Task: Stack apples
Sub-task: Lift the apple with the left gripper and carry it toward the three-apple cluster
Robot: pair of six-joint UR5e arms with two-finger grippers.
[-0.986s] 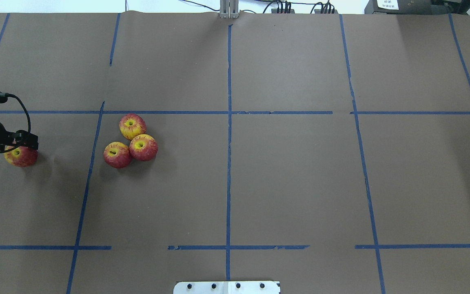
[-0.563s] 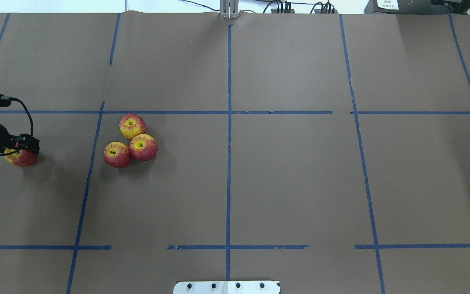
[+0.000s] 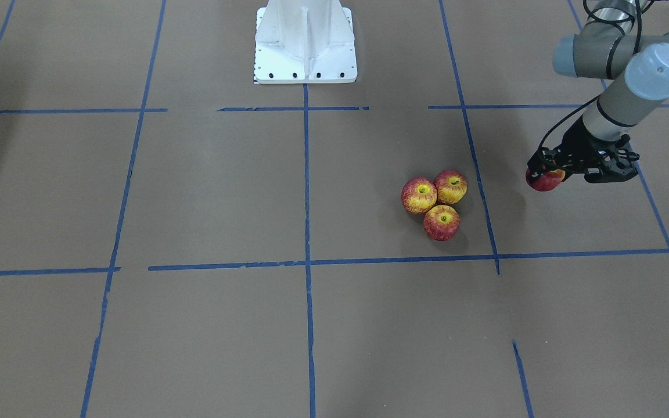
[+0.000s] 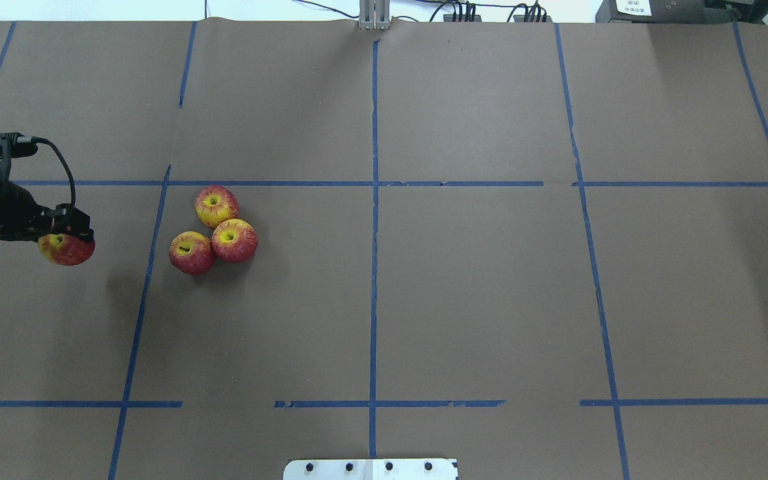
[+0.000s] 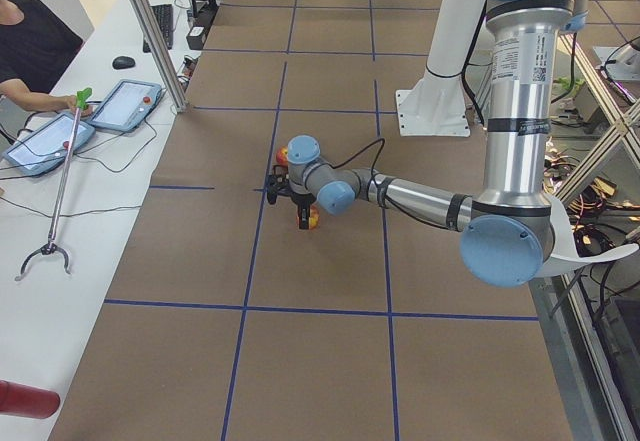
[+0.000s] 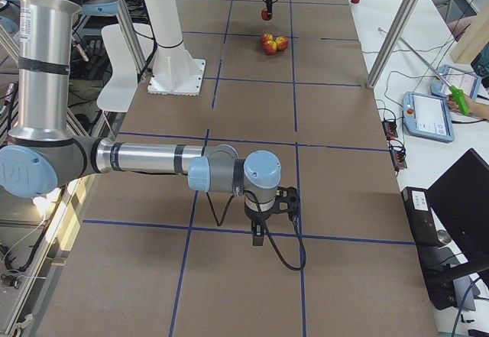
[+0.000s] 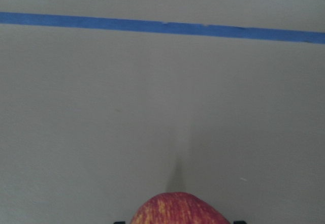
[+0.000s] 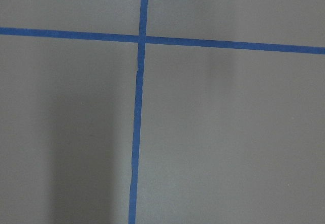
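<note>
Overhead exterior view shows the left pincer holding one apple above the tabletop, left of three touching apples. The right pincer is open.

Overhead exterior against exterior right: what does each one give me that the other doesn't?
Only overhead: the yellow stem dimples on the three apples, which touch in a triangle, and the tape line running between them and the left gripper.
Only exterior right: the right arm and right gripper, far from the apples. Its jaws are open.
Both: the left gripper shut on the fourth apple, apart from the three.
</note>
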